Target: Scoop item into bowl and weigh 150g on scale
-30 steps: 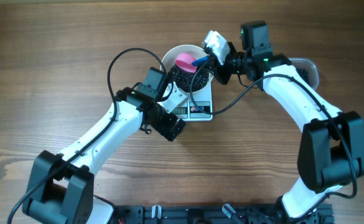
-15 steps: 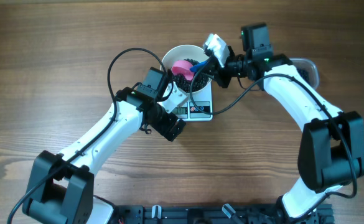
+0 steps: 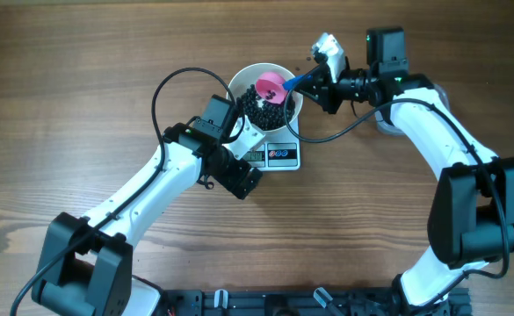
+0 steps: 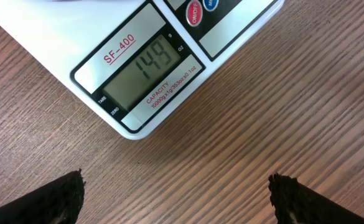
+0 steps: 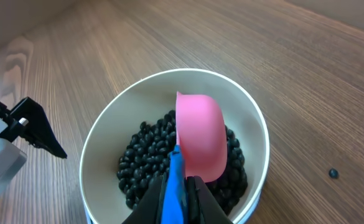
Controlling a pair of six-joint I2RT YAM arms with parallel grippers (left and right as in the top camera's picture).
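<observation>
The white bowl (image 3: pixel 239 83) stands on the scale (image 3: pixel 285 156) and holds a heap of black beans (image 3: pixel 258 109), the item. My right gripper (image 3: pixel 312 81) is shut on the blue handle of a pink scoop (image 3: pixel 271 88), whose head hangs over the beans. In the right wrist view the fingers (image 5: pixel 197 194) pinch the handle, with the scoop (image 5: pixel 200 140) above the beans (image 5: pixel 144 158) in the bowl (image 5: pixel 107 130). My left gripper (image 3: pixel 237 178) stands open at the scale's front left corner, empty (image 4: pixel 175 182). The scale's display (image 4: pixel 150 65) reads 149.
A clear tub (image 3: pixel 439 93) lies at the right, mostly hidden under my right arm. A stray bean (image 5: pixel 333 173) lies on the wood to the right of the bowl. The left arm's black cable (image 3: pixel 164 88) loops beside the bowl.
My right arm has drawn back to the right, taking the scoop from the bowl's middle toward its right rim. The beans now lie spread in the bowl. The left arm is still.
</observation>
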